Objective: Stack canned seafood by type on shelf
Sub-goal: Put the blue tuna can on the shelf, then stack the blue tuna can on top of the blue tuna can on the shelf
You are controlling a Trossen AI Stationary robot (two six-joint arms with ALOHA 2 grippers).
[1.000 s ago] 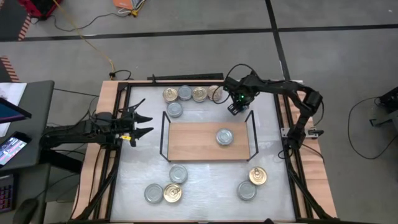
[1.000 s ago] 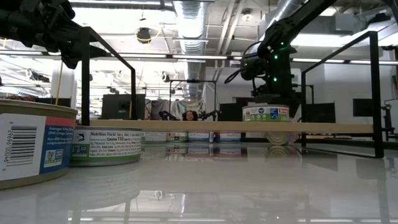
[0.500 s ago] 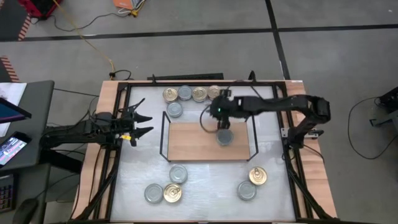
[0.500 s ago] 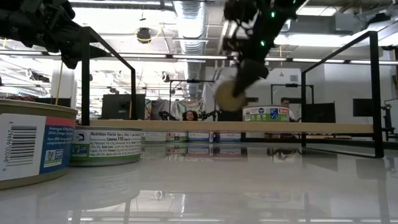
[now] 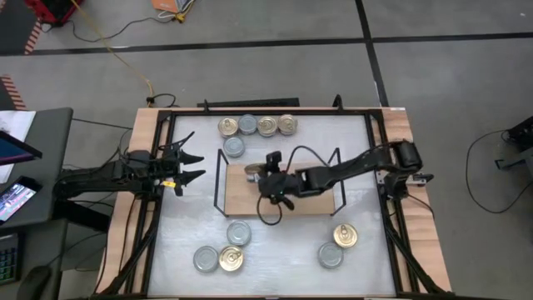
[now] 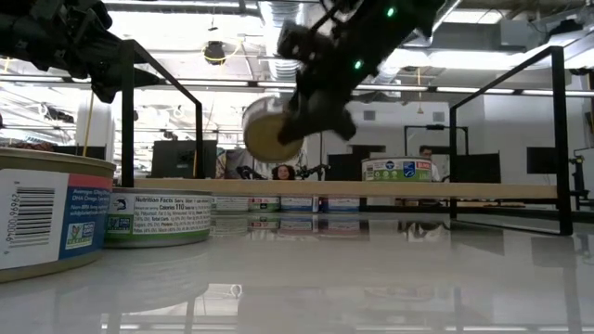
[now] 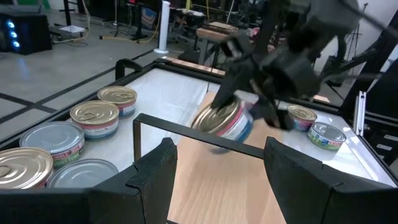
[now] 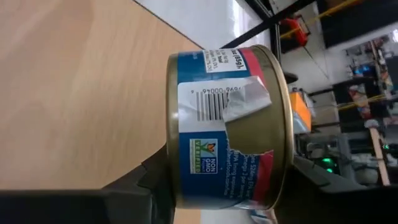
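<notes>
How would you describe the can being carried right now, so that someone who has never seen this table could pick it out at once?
Start at the wooden shelf with black wire ends in the middle of the table. Above its left part, the right claw holds one can in the air, tilted. It has a gold lid and a blue and red label, and it alone rests on nothing; a second can sits flat on the shelf.

A gold-lidded tin [image 8: 227, 127] hung tilted in the air above the shelf [image 5: 241, 198], a wooden board with black wire ends. Other tins lay in a row behind it [image 5: 256, 126] and scattered in front [image 5: 239, 232].
</notes>
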